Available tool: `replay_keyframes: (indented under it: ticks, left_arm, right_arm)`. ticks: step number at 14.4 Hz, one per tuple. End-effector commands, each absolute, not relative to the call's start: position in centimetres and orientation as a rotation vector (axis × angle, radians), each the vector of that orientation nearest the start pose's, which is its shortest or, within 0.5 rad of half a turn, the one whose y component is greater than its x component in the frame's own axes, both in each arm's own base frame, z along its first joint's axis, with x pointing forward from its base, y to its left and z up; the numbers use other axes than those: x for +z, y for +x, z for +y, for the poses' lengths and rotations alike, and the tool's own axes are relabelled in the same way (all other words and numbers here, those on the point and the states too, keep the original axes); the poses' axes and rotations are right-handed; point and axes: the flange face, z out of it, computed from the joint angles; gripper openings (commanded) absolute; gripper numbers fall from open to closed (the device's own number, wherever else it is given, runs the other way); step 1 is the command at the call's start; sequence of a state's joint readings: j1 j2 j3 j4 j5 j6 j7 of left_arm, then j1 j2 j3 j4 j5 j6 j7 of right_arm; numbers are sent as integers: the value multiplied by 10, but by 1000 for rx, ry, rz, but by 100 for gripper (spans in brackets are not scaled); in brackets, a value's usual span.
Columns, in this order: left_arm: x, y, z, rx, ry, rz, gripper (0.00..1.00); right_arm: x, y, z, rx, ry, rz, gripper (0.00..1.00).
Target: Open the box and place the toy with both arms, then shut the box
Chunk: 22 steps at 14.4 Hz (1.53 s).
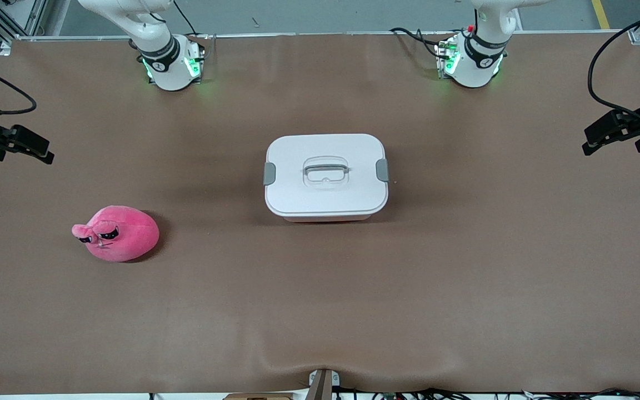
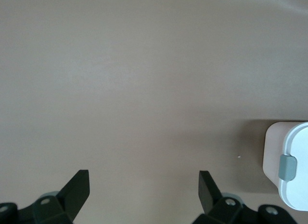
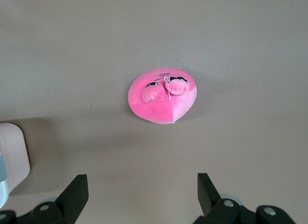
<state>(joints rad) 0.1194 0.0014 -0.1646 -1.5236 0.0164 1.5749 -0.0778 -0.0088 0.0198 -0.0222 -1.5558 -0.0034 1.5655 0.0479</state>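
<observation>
The box (image 1: 325, 175) stands mid-table, its white lid on, a grey clip (image 1: 269, 173) at each end and a recessed handle (image 1: 326, 169) in the middle. The pink plush toy (image 1: 117, 233) lies toward the right arm's end of the table, nearer the front camera than the box. My right gripper (image 1: 31, 147) hangs open over that end; its wrist view shows the toy (image 3: 161, 95), a corner of the box (image 3: 12, 156) and open, empty jaws (image 3: 143, 188). My left gripper (image 1: 611, 139) hangs open over the left arm's end, with bare table between its fingers (image 2: 144, 185) and the box's end (image 2: 293, 166) beside it.
A brown mat (image 1: 464, 278) covers the whole table. The two arm bases (image 1: 173, 64) (image 1: 473, 61) stand along the edge farthest from the front camera. A small bracket (image 1: 323, 383) sits at the nearest edge. Black cables (image 1: 603, 72) hang by the left arm.
</observation>
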Motion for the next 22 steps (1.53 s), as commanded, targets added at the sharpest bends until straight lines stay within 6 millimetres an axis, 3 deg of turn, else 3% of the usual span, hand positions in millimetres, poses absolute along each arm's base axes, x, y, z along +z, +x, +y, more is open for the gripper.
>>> replay_keyframes:
  ticks: [1,6,9,10,13,15,18,22]
  left_arm:
    - [653,556,-22,-87,-3111,-54,100]
    - [650,558,-24,-77,-3110,-31,100]
    - [634,564,-23,-30,-3112,-49,100]
    - [634,566,-15,-30,-3113,-68,100]
    - [605,582,14,31,-3116,-126,100]
    - [592,593,19,34,-3119,-138,100]
    - [592,602,21,-5,-3120,-141,100]
    - [588,609,21,-43,-3124,-169,100]
  right_arm:
    - [622,560,-19,22,-3145,138,100]
    - [621,561,-19,24,-3147,138,100]
    - [622,561,-20,22,-3146,140,100]
    - [619,562,-19,29,-3147,138,100]
    - [618,563,-19,29,-3147,138,100]
    - [615,565,-18,29,-3147,135,100]
    - [612,567,-18,34,-3147,135,100]
    - [593,576,-17,55,-3146,132,100]
